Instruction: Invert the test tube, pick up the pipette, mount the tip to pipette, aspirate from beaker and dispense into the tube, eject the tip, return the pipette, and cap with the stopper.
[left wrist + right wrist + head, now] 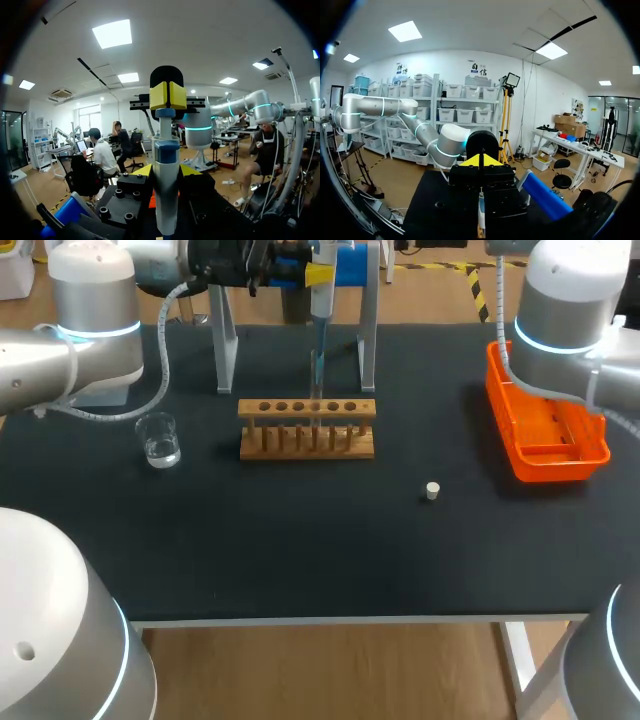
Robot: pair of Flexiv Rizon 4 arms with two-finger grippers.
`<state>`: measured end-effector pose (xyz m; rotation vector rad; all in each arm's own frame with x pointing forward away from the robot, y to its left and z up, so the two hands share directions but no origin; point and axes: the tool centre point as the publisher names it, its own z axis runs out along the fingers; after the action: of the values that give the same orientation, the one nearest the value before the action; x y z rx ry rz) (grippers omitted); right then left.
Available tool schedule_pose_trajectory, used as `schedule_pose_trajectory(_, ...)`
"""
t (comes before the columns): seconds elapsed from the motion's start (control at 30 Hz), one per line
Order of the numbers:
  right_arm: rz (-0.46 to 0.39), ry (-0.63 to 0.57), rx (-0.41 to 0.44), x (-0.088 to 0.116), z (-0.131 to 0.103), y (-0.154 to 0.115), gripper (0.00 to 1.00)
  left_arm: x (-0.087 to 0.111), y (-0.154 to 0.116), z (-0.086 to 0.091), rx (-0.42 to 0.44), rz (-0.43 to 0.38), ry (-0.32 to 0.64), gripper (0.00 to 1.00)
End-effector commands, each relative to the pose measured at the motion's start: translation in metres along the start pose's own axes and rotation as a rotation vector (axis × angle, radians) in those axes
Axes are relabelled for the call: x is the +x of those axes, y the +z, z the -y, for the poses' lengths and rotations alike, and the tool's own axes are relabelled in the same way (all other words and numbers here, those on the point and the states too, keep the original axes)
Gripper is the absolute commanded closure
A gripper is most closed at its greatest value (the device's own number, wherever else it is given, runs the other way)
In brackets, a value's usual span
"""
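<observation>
In the head view, the left claw [318, 276] hangs above and behind the rack [307, 430]. It is clamped on the pipette [322, 310], which stands upright with its tip pointing down at the rack's middle holes. Whether the tip enters a tube there I cannot tell. The beaker [159, 440], with a little clear liquid in it, sits left of the rack and apart from it. The stopper [432, 491] lies in front of the rack and to its right, well apart. The orange tray [548, 430] is far right of the rack. The legs of the stand [225, 350] rise just behind the rack. The right arm [565, 330] comes in over the tray (its claw is outside this view).

In the left wrist view, the left claw's yellow tips press the pipette's body from both sides. On the pipette's top sits the right claw [169, 95], its two tips closed tight together with nothing between them. Their underside meets the plunger cap.

In the right wrist view, the right claw's tips form one yellow wedge with no gap, directly over the left claw's black body. A sliver of the pipette shows beneath.
</observation>
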<state>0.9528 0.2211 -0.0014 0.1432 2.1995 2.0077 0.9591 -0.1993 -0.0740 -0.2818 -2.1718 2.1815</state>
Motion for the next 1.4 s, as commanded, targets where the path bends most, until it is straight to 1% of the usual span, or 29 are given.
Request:
schedule_pose_trajectory(0.03, -0.004, -0.001, 0.004, -0.005, -0.001, 0.006, 1.0, -0.001, -0.001, 0.0, 0.001, -0.005, 0.0, 1.0)
schedule_pose_trajectory(0.37, 0.002, 0.0, 0.009, -0.007, 0.002, 0.01, 1.0, -0.001, -0.001, 0.0, 0.001, -0.005, 0.0, 1.0)
schedule_pose_trajectory(1.03, -0.002, 0.033, 0.005, 0.001, 0.013, 0.008, 1.0, -0.001, -0.001, 0.0, 0.001, -0.005, 0.0, 1.0)
schedule_pose_trajectory(1.4, 0.001, 0.051, 0.006, 0.002, 0.018, 0.008, 1.0, -0.001, -0.001, 0.0, 0.001, -0.005, 0.0, 1.0)
